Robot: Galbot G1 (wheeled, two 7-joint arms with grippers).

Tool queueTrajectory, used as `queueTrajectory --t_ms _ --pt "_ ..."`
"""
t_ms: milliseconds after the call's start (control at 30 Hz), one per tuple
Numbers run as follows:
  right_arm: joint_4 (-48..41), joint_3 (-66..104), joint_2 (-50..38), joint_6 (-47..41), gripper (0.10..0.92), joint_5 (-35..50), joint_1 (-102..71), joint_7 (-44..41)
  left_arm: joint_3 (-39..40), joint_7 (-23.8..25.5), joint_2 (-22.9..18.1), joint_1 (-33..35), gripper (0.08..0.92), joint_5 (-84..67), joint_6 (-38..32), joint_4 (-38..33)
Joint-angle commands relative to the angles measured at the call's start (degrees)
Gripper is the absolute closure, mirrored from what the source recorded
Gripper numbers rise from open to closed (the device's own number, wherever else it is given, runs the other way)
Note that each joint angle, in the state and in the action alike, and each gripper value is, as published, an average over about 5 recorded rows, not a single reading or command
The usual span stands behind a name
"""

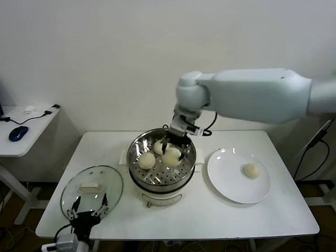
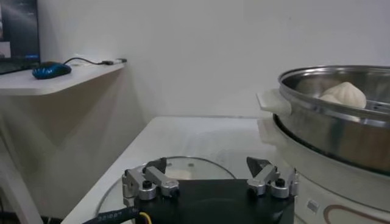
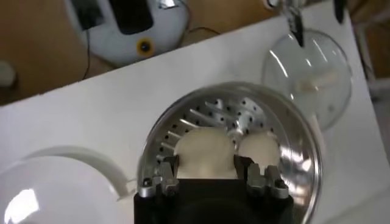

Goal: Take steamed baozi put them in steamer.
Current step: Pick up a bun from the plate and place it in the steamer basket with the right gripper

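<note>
The steamer (image 1: pixel 162 176) stands mid-table with its perforated tray showing. Three baozi are inside it: one on the left (image 1: pixel 146 160), one at the back (image 1: pixel 159 146), and one (image 1: pixel 171 157) between the fingers of my right gripper (image 1: pixel 173 145). In the right wrist view my right gripper (image 3: pixel 206 162) is shut on that baozi (image 3: pixel 204 149), low over the tray, beside another baozi (image 3: pixel 260 150). A fourth baozi (image 1: pixel 252 170) lies on the white plate (image 1: pixel 228 184). My left gripper (image 1: pixel 89 209) is open and empty at the front left, over the lid.
The glass lid (image 1: pixel 92 190) with its white handle lies flat to the left of the steamer and shows in the left wrist view (image 2: pixel 183 165). A side desk (image 1: pixel 21 136) with a blue mouse stands off to the left. The plate is right of the steamer.
</note>
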Motion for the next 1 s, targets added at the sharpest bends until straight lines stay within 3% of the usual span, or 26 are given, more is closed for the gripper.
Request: queueTrajectory --t_ms 33,333,600,867,1000 --pt "-2.4 1.3 6.6 7.5 0.406 -15.9 -10.3 5.1 0.0 0.0 -0.1 0.0 0.177 0.0 0.0 0.0" --pt "-6.6 1.7 7.2 6.9 0.406 -22.3 -14.2 9.2 -0.1 -0.6 0.1 0.4 0.177 -0.4 -0.4 0.1" --pt "-6.7 1.4 7.3 6.7 0.388 -16.8 -12.8 7.4 -0.1 -0.9 0.2 0.9 0.177 -0.8 -0.5 -0.4" --pt "-6.6 2.1 4.1 9.7 0.227 -8.4 -5.5 2.9 -0.1 -0.8 0.1 1.2 0.177 -0.8 -0.4 -0.9" --pt "-10.8 1.2 -1.4 9.3 0.204 -1.0 1.1 0.8 -0.1 -0.8 0.1 1.2 0.177 -0.8 -0.4 -1.1"
